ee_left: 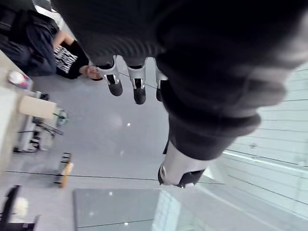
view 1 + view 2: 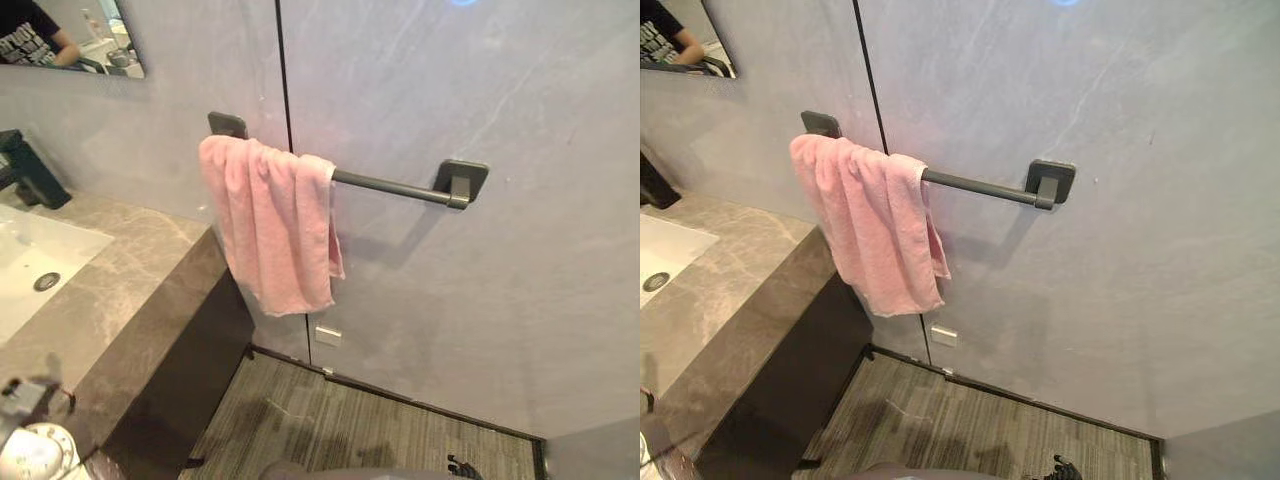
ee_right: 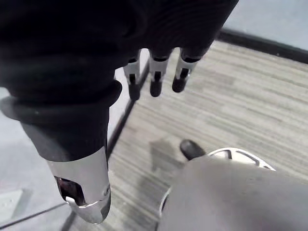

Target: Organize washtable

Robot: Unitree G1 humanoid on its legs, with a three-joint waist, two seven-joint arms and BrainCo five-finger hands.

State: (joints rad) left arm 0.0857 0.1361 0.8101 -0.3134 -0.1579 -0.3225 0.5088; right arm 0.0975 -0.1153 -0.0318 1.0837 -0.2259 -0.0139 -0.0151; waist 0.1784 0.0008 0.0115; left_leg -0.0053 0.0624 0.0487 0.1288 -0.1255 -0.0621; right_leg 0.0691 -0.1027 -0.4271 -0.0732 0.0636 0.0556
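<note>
Hanging bunched, the towel may slip to the floor

The pink towel (image 2: 268, 225) is draped over the dark bar (image 2: 390, 187) on the grey wall (image 2: 500, 90). It is crowded in loose folds at the bar's end nearest the worktop (image 2: 130, 270) rather than spread flat. How much cloth hangs behind the bar I cannot tell.

Both hands are empty. The left hand (image 1: 138, 83) has straight fingers with the thumb apart. The right hand (image 3: 155, 79) hangs with relaxed fingers above the striped floor (image 3: 250, 96), well apart from the towel.

The risk, as I judge it, lies in that loose drape. A tug on the front folds to spread them would likely drag the whole cloth off the bar and onto the floor. Working with one hand alone could simply push the folds tighter together. An arm swung up from so low might also clip the worktop's edge or knock the bar, and soft cloth gives the fingers little to grip against.
</note>
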